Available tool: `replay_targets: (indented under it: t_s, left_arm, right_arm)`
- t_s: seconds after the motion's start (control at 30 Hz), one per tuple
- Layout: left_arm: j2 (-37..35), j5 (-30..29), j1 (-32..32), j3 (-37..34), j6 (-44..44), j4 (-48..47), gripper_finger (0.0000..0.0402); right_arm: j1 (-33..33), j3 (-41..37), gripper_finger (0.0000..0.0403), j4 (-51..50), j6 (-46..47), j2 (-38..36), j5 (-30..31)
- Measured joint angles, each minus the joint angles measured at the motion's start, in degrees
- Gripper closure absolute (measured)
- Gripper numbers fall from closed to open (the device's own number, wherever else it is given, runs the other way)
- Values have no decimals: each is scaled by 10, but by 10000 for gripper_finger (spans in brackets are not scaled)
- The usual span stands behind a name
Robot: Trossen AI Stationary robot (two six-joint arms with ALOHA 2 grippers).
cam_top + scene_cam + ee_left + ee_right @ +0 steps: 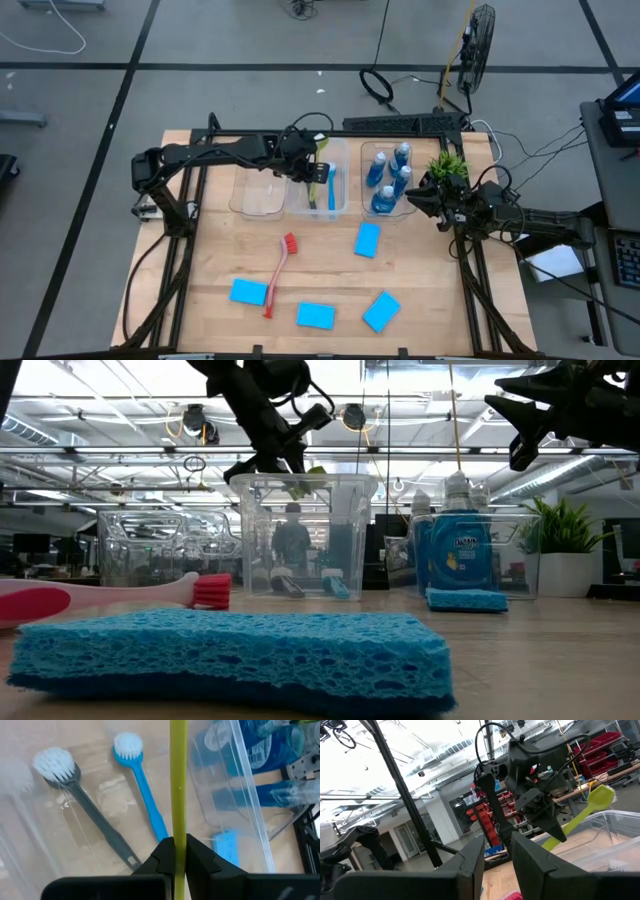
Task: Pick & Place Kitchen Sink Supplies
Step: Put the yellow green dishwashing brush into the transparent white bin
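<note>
Left hand clamps the slim yellow-green brush — tilted well over; right hand apart, holding nothing.

We count four blue sponges, all loose on desk. We count four brushes: red brush, blue brush, grey brush, yellow-green brush. We count four blue bottles, grouped in one bin. We count three clear bins. We count one potted plant.
</note>
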Motion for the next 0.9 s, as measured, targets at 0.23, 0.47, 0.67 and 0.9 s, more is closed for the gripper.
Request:
replay_targets:
  t_s: [0.23,0.47,0.67,0.9]
  left_arm:
    - [0,-2,0,0,1,-1,382]
    - [0,-4,0,0,-1,-9,382]
    - [14,3,-5,0,-7,-10,382]
    - [41,30,-9,-1,-7,6,382]
  right_arm:
    - [0,0,316,0,0,0,0]
    - [0,0,316,0,0,0,0]
    - [0,0,316,0,0,0,0]
    - [0,0,316,0,0,0,0]
